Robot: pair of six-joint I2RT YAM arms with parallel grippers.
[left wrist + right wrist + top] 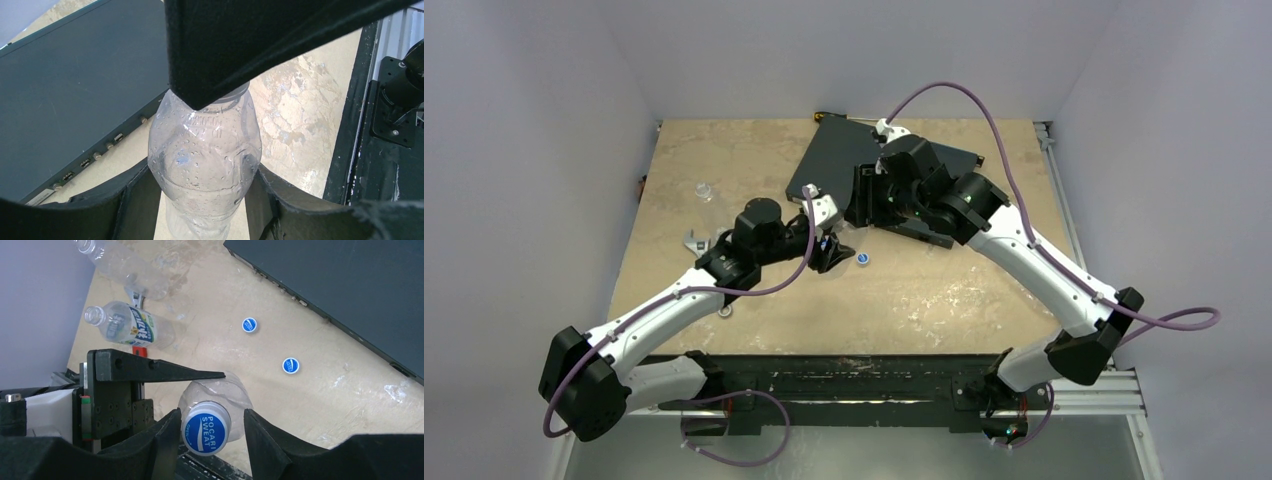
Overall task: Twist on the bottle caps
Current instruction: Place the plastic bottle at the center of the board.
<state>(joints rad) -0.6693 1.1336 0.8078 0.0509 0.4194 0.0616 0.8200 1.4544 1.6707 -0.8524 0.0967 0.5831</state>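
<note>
My left gripper (202, 210) is clamped on the bottle (205, 145). My right gripper (210, 416) straddles the blue cap (206, 429) on top, jaws slightly apart.

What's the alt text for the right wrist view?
A blue Pocari Sweat cap sits atop a clear bottle between the open right jaws, while the left jaws hold the bottle. Beyond lie two loose caps, two uncapped bottles and a black box.

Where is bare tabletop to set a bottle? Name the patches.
Bare: far-left corner, between the clear bottle and black box; near right, below the box. Crowded: centre, around the loose cap, left gripper and right gripper.
</note>
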